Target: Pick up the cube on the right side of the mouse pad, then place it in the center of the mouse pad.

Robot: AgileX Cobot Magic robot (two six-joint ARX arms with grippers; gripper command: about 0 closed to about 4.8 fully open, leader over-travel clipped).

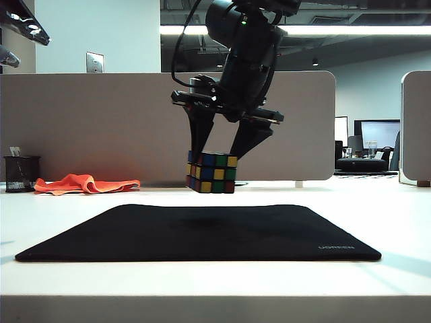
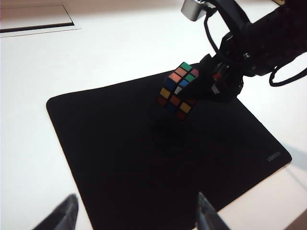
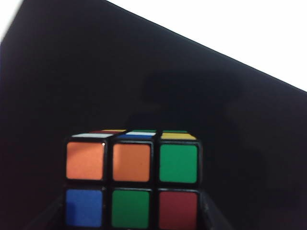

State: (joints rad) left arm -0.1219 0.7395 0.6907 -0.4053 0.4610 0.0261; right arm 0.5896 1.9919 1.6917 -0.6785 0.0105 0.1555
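My right gripper (image 1: pixel 214 165) hangs above the mouse pad (image 1: pixel 168 235), its two black fingers (image 1: pixel 201 134) angled downward and clamped on opposite sides of the cube (image 1: pixel 212 172), so the jaws stand about one cube-width apart with the puzzle filling the gap. In the exterior view the cube floats clear of the black mat, roughly over its middle and toward the far edge, with a faint shadow on the pad beneath it; it is not touching the surface. From my right wrist camera the cube (image 3: pixel 132 179) sits close up between my finger edges (image 3: pixel 211 215), showing orange, orange and green stickers on its upper row and blue, green and red below, against the dark mouse pad (image 3: pixel 96 72). In the left wrist view the cube (image 2: pixel 178 90) is held tilted above the mouse pad (image 2: pixel 120 158), toward the pad's 1 o'clock area, with my right gripper (image 2: pixel 204 86) reaching in from 2 o'clock. My left gripper (image 2: pixel 136 213) is held away from the work, its two fingertips (image 2: pixel 67 213) spread wide apart with nothing between them, hovering over the pad's near edge. In the exterior view, at 10 o'clock from the pad, an orange cloth (image 1: pixel 84 183) lies on the white table (image 1: pixel 404 222) beside a black mesh pen cup (image 1: pixel 20 173). The grey "UGREEN" lettering (image 1: pixel 335 247) sits near the pad's 4 o'clock corner.
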